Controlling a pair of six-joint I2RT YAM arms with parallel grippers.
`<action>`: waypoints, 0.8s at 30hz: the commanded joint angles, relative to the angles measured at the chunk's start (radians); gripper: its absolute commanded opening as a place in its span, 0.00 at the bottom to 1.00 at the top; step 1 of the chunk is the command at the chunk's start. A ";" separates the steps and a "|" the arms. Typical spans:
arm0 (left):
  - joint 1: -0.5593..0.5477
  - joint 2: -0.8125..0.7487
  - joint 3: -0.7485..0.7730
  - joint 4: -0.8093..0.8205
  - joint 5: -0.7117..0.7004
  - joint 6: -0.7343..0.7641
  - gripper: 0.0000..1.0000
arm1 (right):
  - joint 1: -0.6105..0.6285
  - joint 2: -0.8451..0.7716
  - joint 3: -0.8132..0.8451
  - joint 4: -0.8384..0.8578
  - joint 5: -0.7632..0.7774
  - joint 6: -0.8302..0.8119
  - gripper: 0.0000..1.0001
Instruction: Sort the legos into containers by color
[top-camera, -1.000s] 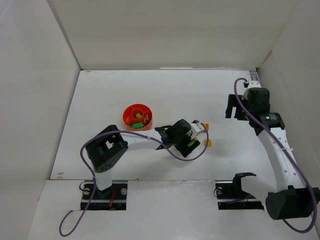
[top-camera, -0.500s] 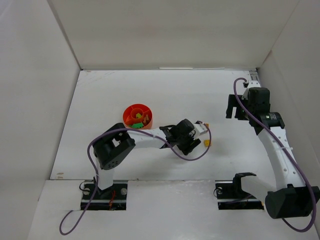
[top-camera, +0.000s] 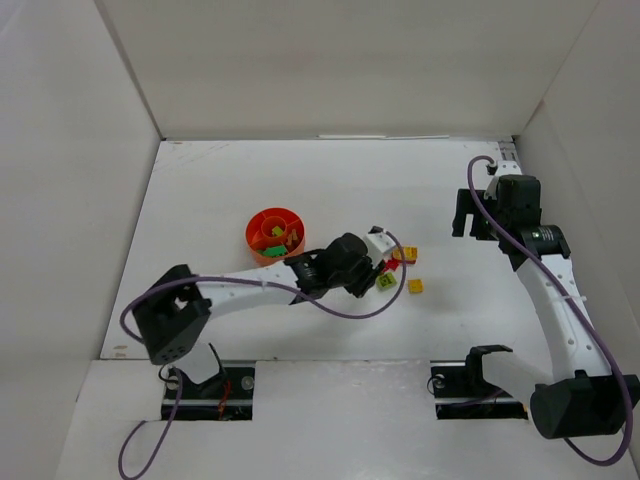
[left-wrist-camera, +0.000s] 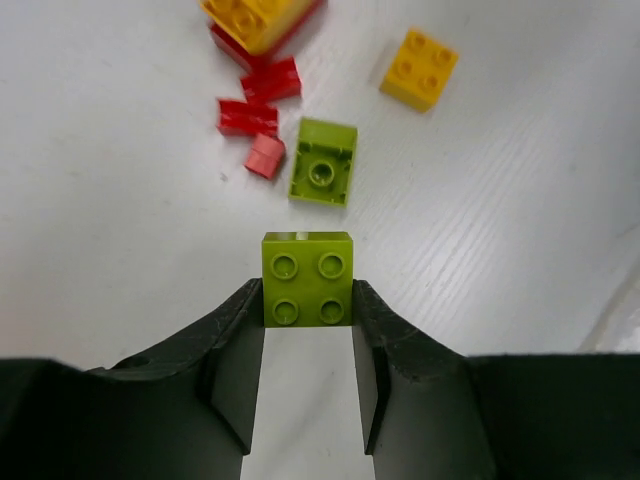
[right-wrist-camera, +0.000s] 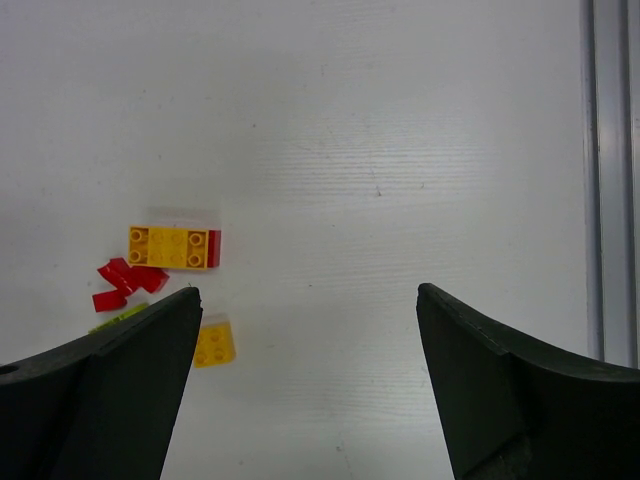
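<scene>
You had the left gripper (left-wrist-camera: 308, 300) pinching a lime brick (left-wrist-camera: 308, 272) near the table's (top-camera: 200, 200) middle (orange bowl (top-camera: 250, 238) just off to its left), and the right gripper (right-wrist-camera: 308, 293) was spread wide by the right edge.

White arm links (top-camera: 240, 285), black joints (top-camera: 170, 325), purple cables (top-camera: 345, 314), black end effector fingers (left-wrist-camera: 235, 350)

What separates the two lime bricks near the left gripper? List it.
The gripped lime brick shows its studs up; the loose lime brick lies hollow side up. The gripped one sits clamped in the left gripper; the loose one lies free, slightly turned. Both are lime and square.
</scene>
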 joint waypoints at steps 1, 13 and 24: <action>0.009 -0.183 -0.030 0.068 -0.103 -0.054 0.17 | -0.006 -0.023 0.012 0.026 -0.012 -0.009 0.93; 0.317 -0.493 -0.164 0.001 -0.465 -0.147 0.21 | -0.006 -0.032 0.002 0.080 -0.127 -0.009 0.87; 0.549 -0.445 -0.174 -0.019 -0.305 -0.233 0.20 | -0.006 -0.012 0.022 0.069 -0.095 -0.036 0.87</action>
